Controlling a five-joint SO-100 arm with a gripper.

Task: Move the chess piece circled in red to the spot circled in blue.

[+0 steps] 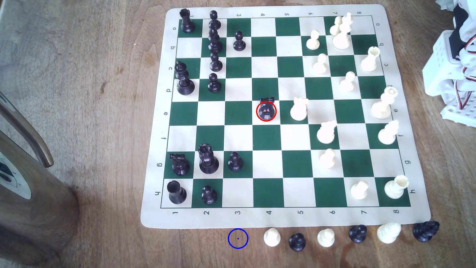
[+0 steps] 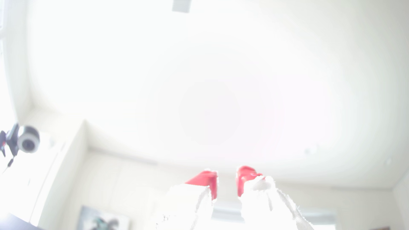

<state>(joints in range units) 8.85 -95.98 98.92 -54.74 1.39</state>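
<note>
The chess piece circled in red is a black knight (image 1: 266,109) standing upright on a white square near the middle of the green-and-white board (image 1: 283,219). The spot circled in blue (image 1: 238,238) is bare brown wood just below the board's near edge, under column 3. In the washed-out wrist view my gripper (image 2: 226,179) points up at a bright ceiling. Its red fingertips (image 2: 209,178) stand a small gap apart with nothing between them. The white arm body (image 1: 453,64) sits at the exterior view's right edge, far from the knight.
A white knight (image 1: 298,109) stands one square to the exterior view's right of the black knight. Captured pieces line the table right of the blue circle, starting with a white pawn (image 1: 272,236) and a black pawn (image 1: 297,241). A metal cylinder (image 1: 31,201) stands at the left.
</note>
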